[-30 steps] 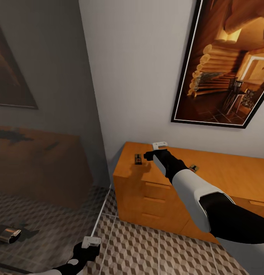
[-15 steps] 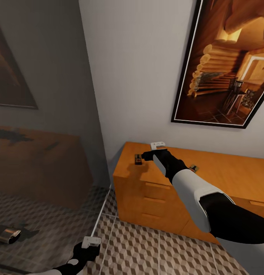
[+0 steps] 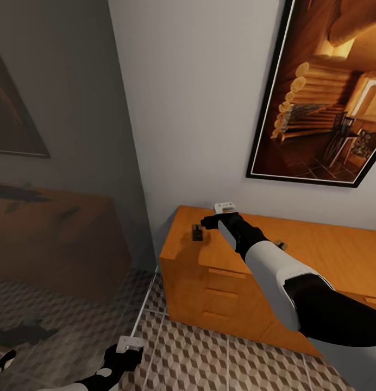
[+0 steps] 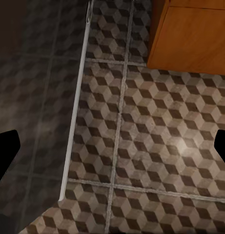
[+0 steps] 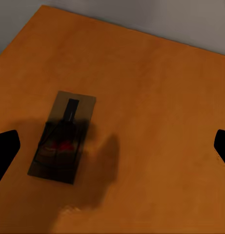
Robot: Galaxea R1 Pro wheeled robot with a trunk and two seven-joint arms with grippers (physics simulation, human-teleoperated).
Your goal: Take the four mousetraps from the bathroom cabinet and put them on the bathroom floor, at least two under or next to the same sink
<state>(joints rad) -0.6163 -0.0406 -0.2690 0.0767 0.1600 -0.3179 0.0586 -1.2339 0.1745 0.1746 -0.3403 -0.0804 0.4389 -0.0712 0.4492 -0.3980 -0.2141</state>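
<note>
right gripper [image 3: 205, 222] released, hovering over cabinet [image 3: 329, 255] top | mousetrap [image 5: 62, 136] near its left front corner, just left of claw, long axis front-to-back | left gripper [image 3: 128, 355] released, well above bathroom floor [image 4: 156, 126]

Wall picture, pale wall and a glass panel beside it.
Upper right: large black-framed picture of a log-cabin interior [image 3: 318, 103], hung on the plain pale grey wall [image 3: 193, 103]. Left half: tall reflective glass panel with a thin white edge [image 3: 57, 206], showing dim brown reflections and a faint dark-framed picture. In the left wrist view, panel's white bottom edge [image 4: 75, 117] crossing the tiles.
</note>
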